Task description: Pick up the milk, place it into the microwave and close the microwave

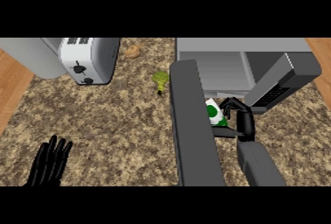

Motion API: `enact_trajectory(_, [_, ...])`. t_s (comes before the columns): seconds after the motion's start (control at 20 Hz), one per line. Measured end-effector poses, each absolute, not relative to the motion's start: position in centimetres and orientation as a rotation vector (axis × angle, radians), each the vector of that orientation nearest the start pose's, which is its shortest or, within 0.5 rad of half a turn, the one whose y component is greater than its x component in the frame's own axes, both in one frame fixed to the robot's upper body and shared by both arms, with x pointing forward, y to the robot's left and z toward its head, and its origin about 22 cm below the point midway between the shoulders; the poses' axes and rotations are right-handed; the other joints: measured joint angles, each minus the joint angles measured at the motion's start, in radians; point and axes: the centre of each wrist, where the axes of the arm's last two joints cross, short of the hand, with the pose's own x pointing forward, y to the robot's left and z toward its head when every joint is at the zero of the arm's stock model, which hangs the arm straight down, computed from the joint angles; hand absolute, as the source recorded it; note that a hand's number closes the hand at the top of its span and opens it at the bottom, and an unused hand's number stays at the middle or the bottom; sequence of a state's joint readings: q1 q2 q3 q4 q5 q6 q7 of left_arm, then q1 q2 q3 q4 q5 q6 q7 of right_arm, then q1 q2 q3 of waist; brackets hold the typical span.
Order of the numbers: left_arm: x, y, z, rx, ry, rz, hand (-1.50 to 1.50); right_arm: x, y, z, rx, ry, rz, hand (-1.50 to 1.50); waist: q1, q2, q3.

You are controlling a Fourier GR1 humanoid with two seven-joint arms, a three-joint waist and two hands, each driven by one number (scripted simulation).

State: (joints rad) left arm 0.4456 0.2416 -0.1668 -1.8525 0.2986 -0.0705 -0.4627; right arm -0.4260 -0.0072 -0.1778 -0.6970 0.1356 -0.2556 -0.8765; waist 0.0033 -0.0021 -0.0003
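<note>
Low at the right, the right forearm (260, 166) runs far-ward to the right hand (242, 120), whose fingers curl round the milk (214, 113) from its right side (carton partly hidden by the door). It is held just near of the microwave (223, 70) mouth, so the coming move is, I judge, straight away from the robot. The door (191, 131) stands open just left, long axis near-to-far. The left hand (48, 162) rests open, near left.

A grey-and-white toaster (90, 59) stands at the far left of the speckled brown tabletop (110, 127); a small brown lump (132, 51) lies just right of it, by the far edge. A yellow-green, pear-like thing (160, 80) lies a little nearer, apart from both.
</note>
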Motion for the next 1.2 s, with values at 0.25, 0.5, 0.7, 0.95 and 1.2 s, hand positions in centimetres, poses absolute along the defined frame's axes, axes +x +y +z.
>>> enact_trajectory(0.25, [13.3,26.9,-0.2,-0.166,-1.865,0.055,-1.5,32.7,-21.3,-8.3,-0.364,-1.943,0.108,1.5,0.004,0.002,0.0])
enact_trajectory(0.5, [13.9,27.3,-0.1,-0.17,-1.866,0.067,-1.5,35.1,-21.5,-6.2,-0.425,-1.902,0.161,1.5,0.007,0.004,0.0])
enact_trajectory(0.7, [14.1,27.2,-0.4,-0.177,-1.861,0.054,-1.5,37.0,-21.3,-5.2,-0.519,-1.865,0.229,1.5,0.018,0.008,0.001])
enact_trajectory(0.95, [14.7,27.7,-0.6,-0.2,-1.863,0.037,-1.5,39.2,-23.0,-3.4,-0.646,-1.808,0.289,1.5,0.038,0.017,0.002])
enact_trajectory(1.2, [14.8,27.3,-0.9,-0.216,-1.864,0.017,-1.5,40.4,-23.7,-2.2,-0.77,-1.77,0.319,1.5,0.061,0.027,0.003])
